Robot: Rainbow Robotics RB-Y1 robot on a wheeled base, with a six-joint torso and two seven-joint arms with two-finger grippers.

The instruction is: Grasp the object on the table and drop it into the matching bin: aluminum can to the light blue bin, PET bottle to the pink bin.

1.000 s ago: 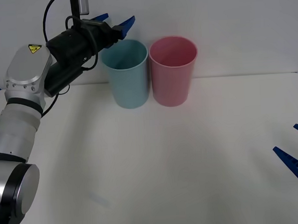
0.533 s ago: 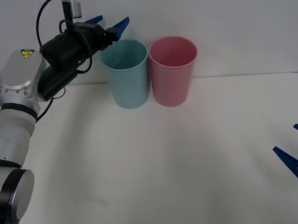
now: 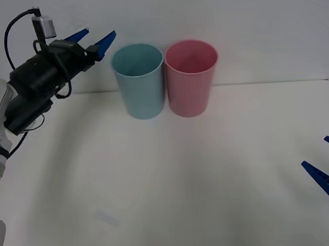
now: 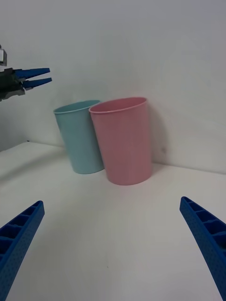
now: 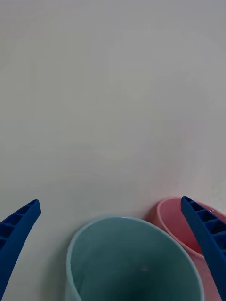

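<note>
Front view has the left gripper [image 3: 97, 41] raised at the far left of the table [image 3: 172, 172], its blue fingers spread apart with nothing between them, their tips just short of the light blue bin [image 3: 139, 80] and above its rim. That bin stands directly ahead of the fingertips, upright, and the pink bin [image 3: 191, 77] stands touching or very nearly touching it on the side away from the left gripper. From the left wrist view the light blue bin [image 5: 132, 261] lies below and ahead of the parted fingers, its open mouth facing up (the part of its inside that shows looks bare, and the bottom cannot be made out), with the pink bin [image 5: 188, 230] just behind one finger. The right gripper [image 3: 328, 167] sits low at the near right edge of the table, well apart from both bins, fingers wide and holding nothing; in the right wrist view the pink bin [image 4: 123, 141] stands ahead between its two fingers, the light blue bin [image 4: 80, 137] beside it, and the left gripper [image 4: 33, 78] hangs above and beyond that bin
</note>
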